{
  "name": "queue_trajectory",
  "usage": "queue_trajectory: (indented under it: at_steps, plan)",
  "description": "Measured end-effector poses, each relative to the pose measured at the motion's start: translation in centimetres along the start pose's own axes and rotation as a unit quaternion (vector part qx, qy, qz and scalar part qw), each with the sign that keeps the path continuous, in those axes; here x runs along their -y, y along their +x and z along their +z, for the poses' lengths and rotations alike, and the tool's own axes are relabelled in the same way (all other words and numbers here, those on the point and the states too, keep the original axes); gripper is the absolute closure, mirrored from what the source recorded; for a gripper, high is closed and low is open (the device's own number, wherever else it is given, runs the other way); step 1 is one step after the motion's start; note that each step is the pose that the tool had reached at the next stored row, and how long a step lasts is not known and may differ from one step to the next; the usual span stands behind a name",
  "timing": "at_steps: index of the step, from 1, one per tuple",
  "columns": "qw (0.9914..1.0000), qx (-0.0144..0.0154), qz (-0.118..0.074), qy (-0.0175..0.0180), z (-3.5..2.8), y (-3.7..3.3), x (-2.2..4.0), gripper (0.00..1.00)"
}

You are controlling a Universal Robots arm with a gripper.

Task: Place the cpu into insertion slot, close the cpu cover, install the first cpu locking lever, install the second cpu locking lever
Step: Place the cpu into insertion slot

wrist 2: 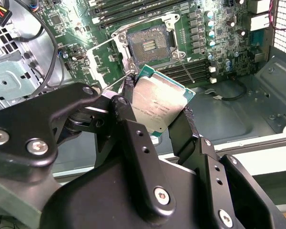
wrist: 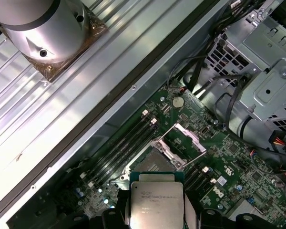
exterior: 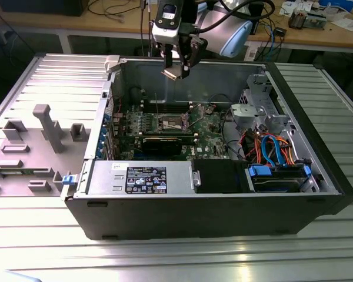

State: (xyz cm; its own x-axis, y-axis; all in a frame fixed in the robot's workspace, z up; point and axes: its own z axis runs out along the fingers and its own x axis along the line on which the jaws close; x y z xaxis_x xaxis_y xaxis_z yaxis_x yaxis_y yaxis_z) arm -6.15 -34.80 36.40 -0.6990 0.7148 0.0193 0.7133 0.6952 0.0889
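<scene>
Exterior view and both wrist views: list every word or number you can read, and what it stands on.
On the cpu, gripped in the claw: printed lines across its top, too blurred to read.
On the black label of the power supply: white print, too small to read.
No text is legible.

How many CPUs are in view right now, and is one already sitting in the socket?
1. The cpu is clamped in the pincer, held up above the open computer case. The insertion slot on the board is empty.
</scene>
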Motion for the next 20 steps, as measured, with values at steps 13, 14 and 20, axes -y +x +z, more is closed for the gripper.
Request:
queue_trajectory:
  at_steps: [13,14,20]
  plan:
    - [0.99968,0.0022,0.025,-0.0005,0.0,0.0,0.0,0.46]
    - [0.99968,0.0022,0.025,-0.0005,0.0,0.0,0.0,0.46]
    - [0.99957,0.0026,0.029,-0.0006,0.0,0.0,0.0,0.46]
